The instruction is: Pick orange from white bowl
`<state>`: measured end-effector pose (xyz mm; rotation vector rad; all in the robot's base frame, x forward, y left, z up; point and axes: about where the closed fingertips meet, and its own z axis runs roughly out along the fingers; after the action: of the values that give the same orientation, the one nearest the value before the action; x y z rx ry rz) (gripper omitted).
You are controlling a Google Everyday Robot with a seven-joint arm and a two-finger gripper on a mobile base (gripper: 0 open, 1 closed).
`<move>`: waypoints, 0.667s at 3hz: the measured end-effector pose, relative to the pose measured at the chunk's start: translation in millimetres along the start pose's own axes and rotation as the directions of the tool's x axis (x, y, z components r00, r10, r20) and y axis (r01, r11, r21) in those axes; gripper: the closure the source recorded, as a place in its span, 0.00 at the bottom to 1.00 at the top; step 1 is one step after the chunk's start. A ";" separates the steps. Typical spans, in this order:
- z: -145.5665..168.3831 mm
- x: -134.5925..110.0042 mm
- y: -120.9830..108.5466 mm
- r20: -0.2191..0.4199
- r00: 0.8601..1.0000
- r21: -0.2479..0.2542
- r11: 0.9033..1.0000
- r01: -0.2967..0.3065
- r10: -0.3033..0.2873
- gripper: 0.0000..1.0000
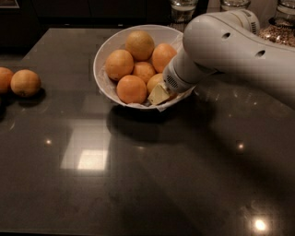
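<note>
Nothing readable from where I stand: no text, label, brand or number on the smooth white robot arm [230,46], the wide round white bowl [102,53] or the clear glass jars [183,9] behind it. The gripper [160,93] sits low in the bowl's right side.

Claw [159,94] beside orange [154,81] — in white bowl [98,64].

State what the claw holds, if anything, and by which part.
Cannot be told. The claw sits in the white bowl against the orange nearest the front right rim; the arm hides any grip.
</note>
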<state>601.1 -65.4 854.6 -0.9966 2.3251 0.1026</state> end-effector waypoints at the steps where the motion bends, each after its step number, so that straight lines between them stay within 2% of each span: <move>1: 0.0 0.0 0.0 0.000 1.000 0.000 1.000 0.000 0.000 0.93; 2: 0.0 0.0 0.0 0.000 1.000 0.000 1.000 0.000 0.000 1.00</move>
<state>601.1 -65.4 854.6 -0.9967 2.3251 0.1026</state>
